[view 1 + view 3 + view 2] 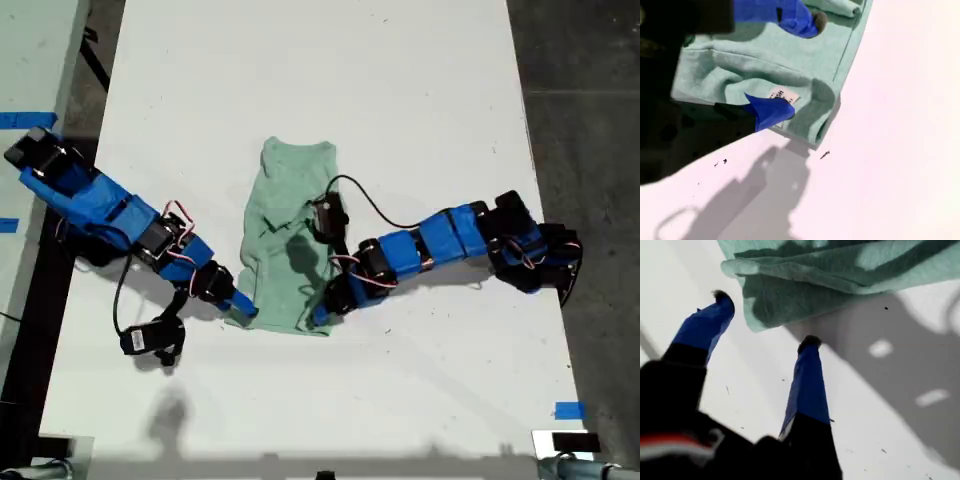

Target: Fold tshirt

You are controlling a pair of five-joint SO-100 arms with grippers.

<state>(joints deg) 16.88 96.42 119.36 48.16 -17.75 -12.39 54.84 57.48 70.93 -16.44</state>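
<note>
The pale mint-green tshirt (287,240) lies crumpled into a narrow strip in the middle of the white table, neck end toward the far edge. My first gripper (766,320) is open, and a shirt corner (790,295) lies just beyond its blue fingertips; in the exterior view this gripper (238,306) is at the shirt's lower left corner. My second gripper (799,65) is open over the shirt's other lower corner (320,316). One of its fingers (771,111) rests by a white label (782,95), with folded cloth (740,65) between the fingers.
The white table (400,100) spreads around the shirt. A black camera unit (150,338) hangs from the arm on the exterior view's left. Blue tape marks (568,410) sit near the table's edges, and dark floor (590,120) lies on the exterior view's right.
</note>
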